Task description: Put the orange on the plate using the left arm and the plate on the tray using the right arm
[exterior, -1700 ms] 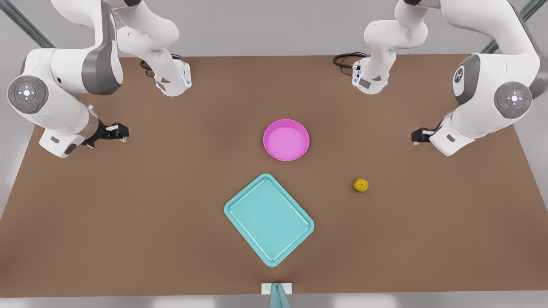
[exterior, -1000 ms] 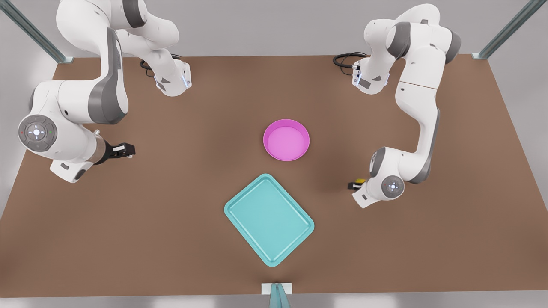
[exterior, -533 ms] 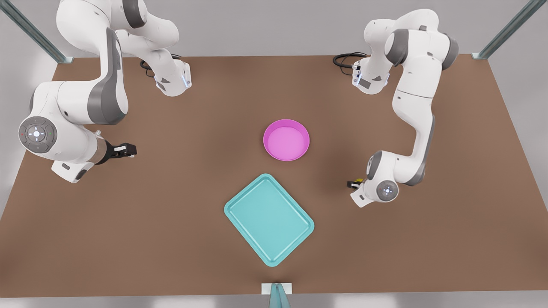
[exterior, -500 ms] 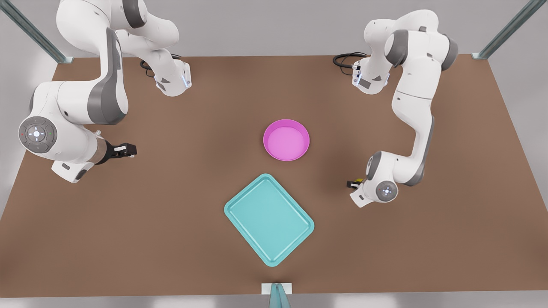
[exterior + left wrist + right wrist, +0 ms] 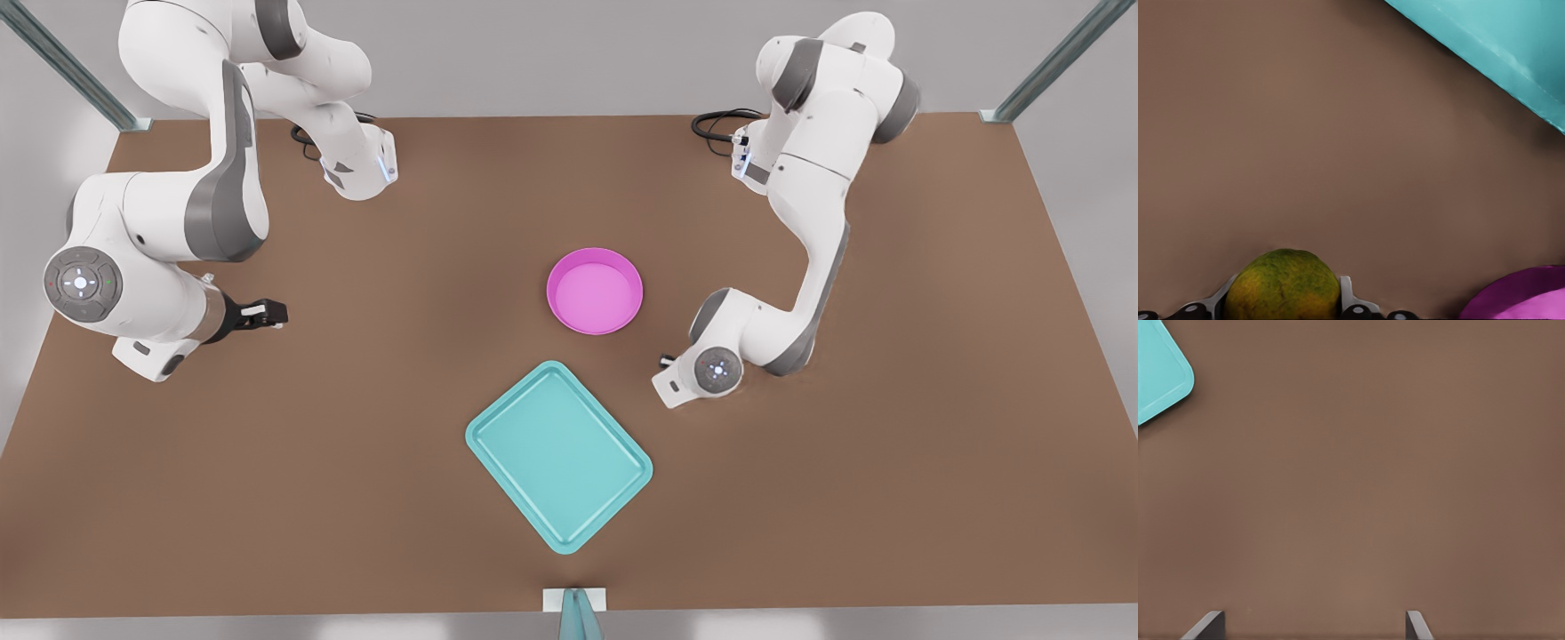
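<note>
- Left gripper (image 5: 1281, 313) clamped on the orange (image 5: 1282, 285); fruit sits between the fingers in the left wrist view, above the brown table (image 5: 356, 498).
- In the front view the left arm (image 5: 805, 231) reaches in from the front view's right; its wrist (image 5: 702, 373) hangs to the right of the plate (image 5: 594, 291) and the tray (image 5: 559, 456), short of both.
- Plate: on the table, centre, upright. Nothing in it.
- Tray: on the table, near the front edge, turned diagonally, apart from the plate. Nothing on it.
- Right gripper (image 5: 262, 313) waits at the front view's left, well apart from plate and tray.
- Right wrist view: fingers (image 5: 1208, 625) spread wide, nothing between them, bare table below, tray corner (image 5: 1161, 373) at the edge.
</note>
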You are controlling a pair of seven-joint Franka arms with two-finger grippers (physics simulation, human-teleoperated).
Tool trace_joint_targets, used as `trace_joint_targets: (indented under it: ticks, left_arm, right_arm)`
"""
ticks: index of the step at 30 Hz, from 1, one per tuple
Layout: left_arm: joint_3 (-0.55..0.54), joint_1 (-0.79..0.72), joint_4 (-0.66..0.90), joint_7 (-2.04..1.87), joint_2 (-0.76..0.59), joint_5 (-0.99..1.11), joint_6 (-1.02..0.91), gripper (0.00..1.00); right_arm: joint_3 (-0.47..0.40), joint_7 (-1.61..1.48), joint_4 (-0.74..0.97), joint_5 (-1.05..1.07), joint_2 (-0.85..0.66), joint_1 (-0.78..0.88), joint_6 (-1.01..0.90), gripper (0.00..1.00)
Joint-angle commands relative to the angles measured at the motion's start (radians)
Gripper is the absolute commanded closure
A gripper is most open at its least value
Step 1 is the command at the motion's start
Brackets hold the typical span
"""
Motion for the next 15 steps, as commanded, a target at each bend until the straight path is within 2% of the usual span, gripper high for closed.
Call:
trace_joint_targets:
  ticks: [1, 4, 6, 8, 9, 13, 14, 15]
  left_arm:
    - [-0.085, -0.051, 0.02, -0.49, 0.006, -0.027, -0.13, 0.43]
    - [-0.095, -0.218, 0.097, -0.664, 0.04, -0.094, -0.147, 0.43]
    - [-0.104, -0.233, 0.095, -0.657, 0.031, -0.094, -0.296, 0.43]
    - [-0.118, -0.242, 0.089, -0.653, 0.036, -0.08, -0.311, 0.43]
    - [-0.118, -0.244, 0.086, -0.654, 0.043, -0.08, -0.32, 0.0]
    - [-0.113, -0.262, 0.086, -0.656, 0.042, -0.077, -0.33, 0.0]
    - [-0.096, -0.249, 0.106, -0.65, 0.005, -0.073, -0.446, 0.0]
    - [0.017, -0.239, 0.254, -0.641, -0.076, -0.091, -0.616, 0.0]
  right_arm:
    - [-0.001, 0.006, 0.0, 0.005, -0.001, 0.0, 0.0, 0.0]
    - [-0.001, 0.007, 0.0, 0.005, 0.0, 0.0, 0.0, 0.0]
    - [-0.001, 0.007, 0.0, 0.005, 0.002, 0.0, 0.0, 0.0]
    - [-0.001, 0.006, 0.001, 0.005, 0.002, 0.0, 0.0, 0.0]
    - [-0.001, 0.007, 0.0, 0.005, 0.002, 0.0, 0.0, 0.0]
    - [0.001, 0.006, 0.0, 0.006, 0.002, 0.0, -0.001, 0.0]
    - [-0.001, 0.006, 0.0, 0.006, 0.002, 0.0, -0.001, 0.0]
    - [0.001, 0.006, 0.0, 0.006, 0.002, 0.0, -0.003, 0.0]
